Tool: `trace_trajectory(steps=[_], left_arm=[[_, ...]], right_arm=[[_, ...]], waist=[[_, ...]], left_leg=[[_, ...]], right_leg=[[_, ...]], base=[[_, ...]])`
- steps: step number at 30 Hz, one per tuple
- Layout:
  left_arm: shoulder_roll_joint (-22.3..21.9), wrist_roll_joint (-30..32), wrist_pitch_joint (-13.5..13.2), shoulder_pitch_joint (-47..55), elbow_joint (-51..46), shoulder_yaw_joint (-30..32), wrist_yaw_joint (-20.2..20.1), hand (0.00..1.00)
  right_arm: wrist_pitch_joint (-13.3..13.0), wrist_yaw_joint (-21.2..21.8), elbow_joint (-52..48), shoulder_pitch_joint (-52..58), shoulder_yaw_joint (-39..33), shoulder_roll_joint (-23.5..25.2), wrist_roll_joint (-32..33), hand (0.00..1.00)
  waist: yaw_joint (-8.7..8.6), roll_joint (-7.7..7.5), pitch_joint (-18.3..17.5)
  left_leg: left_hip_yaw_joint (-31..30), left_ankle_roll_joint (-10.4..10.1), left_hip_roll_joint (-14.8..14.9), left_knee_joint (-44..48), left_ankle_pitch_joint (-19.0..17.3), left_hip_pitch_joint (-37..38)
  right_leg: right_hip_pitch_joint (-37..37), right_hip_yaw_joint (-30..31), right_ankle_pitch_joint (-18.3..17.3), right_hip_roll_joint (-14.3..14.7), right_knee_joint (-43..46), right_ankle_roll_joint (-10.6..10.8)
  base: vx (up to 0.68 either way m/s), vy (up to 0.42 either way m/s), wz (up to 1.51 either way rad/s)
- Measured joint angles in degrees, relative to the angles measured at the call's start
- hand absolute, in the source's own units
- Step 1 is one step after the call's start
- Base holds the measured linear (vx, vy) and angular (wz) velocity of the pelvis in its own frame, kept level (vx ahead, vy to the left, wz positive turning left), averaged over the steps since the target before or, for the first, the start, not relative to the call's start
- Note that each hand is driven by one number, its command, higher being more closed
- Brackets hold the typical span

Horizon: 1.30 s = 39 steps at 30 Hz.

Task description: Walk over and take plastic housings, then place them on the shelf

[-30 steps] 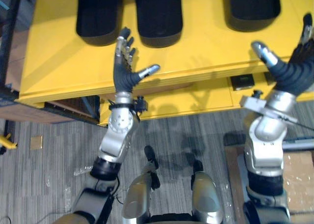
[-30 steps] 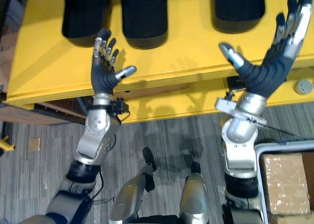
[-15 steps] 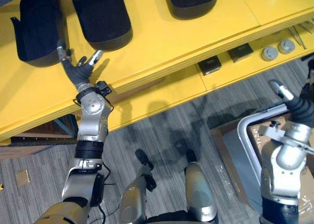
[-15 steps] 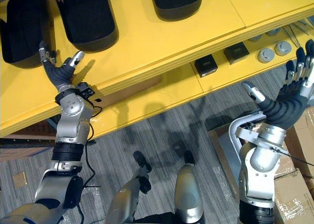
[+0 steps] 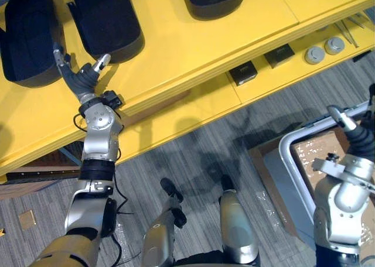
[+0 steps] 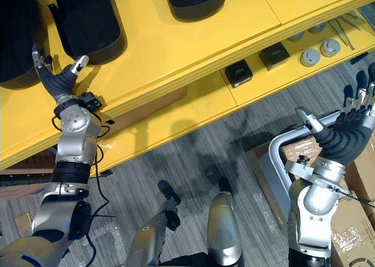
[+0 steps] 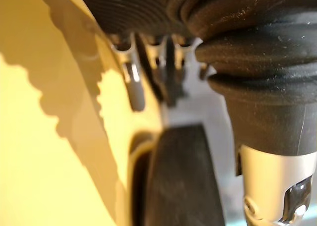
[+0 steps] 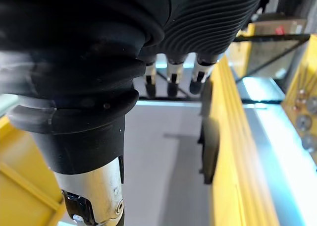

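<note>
Black plastic housings (image 5: 105, 21) lie on the yellow table (image 5: 193, 38), 11 to 12 o'clock in the left eye view. Your left hand (image 5: 79, 76) reaches at 10 o'clock between two of them, fingers spread and empty, likely lining up a grab. Right eye view: right hand (image 6: 348, 129) at 2 o'clock over the cart (image 6: 280, 147), splayed, holding nothing, probably parked. Left wrist view: straight fingers (image 7: 132, 84), a housing just past them. Right wrist view: fingers (image 8: 171, 80) straight, nothing held.
</note>
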Motion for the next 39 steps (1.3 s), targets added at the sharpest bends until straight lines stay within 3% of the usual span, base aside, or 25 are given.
trace_trajectory(steps=[4,8,16,23,26,30,32,36,39], left_arm=[[3.1,-4.5,-1.0,-2.0,2.0,-1.9,-5.2,0.0],[3.3,-5.7,-1.7,-2.1,2.3,-2.0,-7.8,0.0],[4.2,-10.0,-2.0,-6.5,6.2,-3.8,-8.0,0.0],[5.8,-10.1,0.0,-9.0,6.8,-4.3,-7.6,0.0],[5.8,-10.6,0.2,-9.3,6.9,-4.3,-6.3,0.0],[6.2,-8.5,0.1,-9.3,6.9,-3.7,0.7,0.0],[6.6,-6.5,-1.7,-8.9,6.6,-2.9,4.2,0.0],[5.4,-2.8,-8.8,1.6,-9.2,1.6,8.9,0.0],[0.1,0.4,-9.3,11.4,-22.7,2.2,10.8,0.0]], right_arm=[[0.0,1.1,0.2,-0.3,0.1,-0.1,0.4,0.0],[0.0,1.1,0.2,-0.3,0.1,-0.1,1.1,0.0],[0.1,1.6,0.2,0.6,0.2,-0.7,2.2,0.0],[0.0,2.1,0.2,0.9,0.5,-0.8,2.3,0.0],[0.0,2.2,0.2,1.1,0.5,-0.8,2.4,0.0],[-0.4,2.2,0.2,3.5,0.8,-0.8,3.8,0.0],[-1.3,2.2,0.1,4.6,1.7,-0.6,4.4,0.0],[-3.5,3.7,-1.0,7.7,2.4,0.5,4.4,0.0],[-4.6,4.7,-3.2,9.8,3.6,1.3,1.9,0.0]], waist=[[-0.45,-0.64,0.0],[-1.13,-0.64,0.0],[-1.46,-0.66,0.0],[-1.47,-0.82,-0.1],[-1.48,-0.88,-0.1],[-1.43,-0.89,-0.1],[-1.44,-0.89,-0.1],[-1.45,-0.88,-0.1],[-1.04,-0.86,-0.1]], left_leg=[[0.9,0.2,-0.3,0.1,-0.1,0.0],[1.3,0.3,-0.1,0.8,-0.6,0.0],[2.9,0.6,-0.1,0.9,-1.0,-0.1],[3.8,1.3,0.1,3.2,-1.9,-1.7],[3.9,1.1,0.3,4.0,-2.6,-2.0],[3.8,1.2,0.4,4.7,-3.1,-2.1],[3.7,1.2,0.5,4.7,-3.1,-2.1],[2.5,1.1,0.4,4.7,-2.9,-2.0],[0.3,0.9,0.2,4.8,-2.8,-1.7]], right_leg=[[-0.7,1.0,-0.2,-0.2,0.8,0.3],[-0.8,1.4,-0.2,-0.2,0.9,0.3],[-1.8,2.9,-0.1,-0.1,1.1,0.5],[-3.1,3.8,0.1,-0.3,1.6,0.9],[-3.0,3.8,0.3,-0.4,1.7,1.1],[-2.6,3.8,0.3,-0.4,1.6,1.1],[-2.6,3.7,0.3,-0.4,1.7,1.1],[-1.8,2.7,0.1,-0.5,1.6,1.1],[-0.1,0.4,-0.5,-0.9,1.3,0.9]], base=[[0.0,-0.002,-0.08],[0.0,-0.005,-0.05],[0.0,0.0,-0.07],[0.01,0.001,-0.03],[0.0,0.0,0.0],[0.0,0.0,0.0],[0.0,0.0,0.0],[0.03,-0.009,0.11],[0.03,-0.028,0.33]])
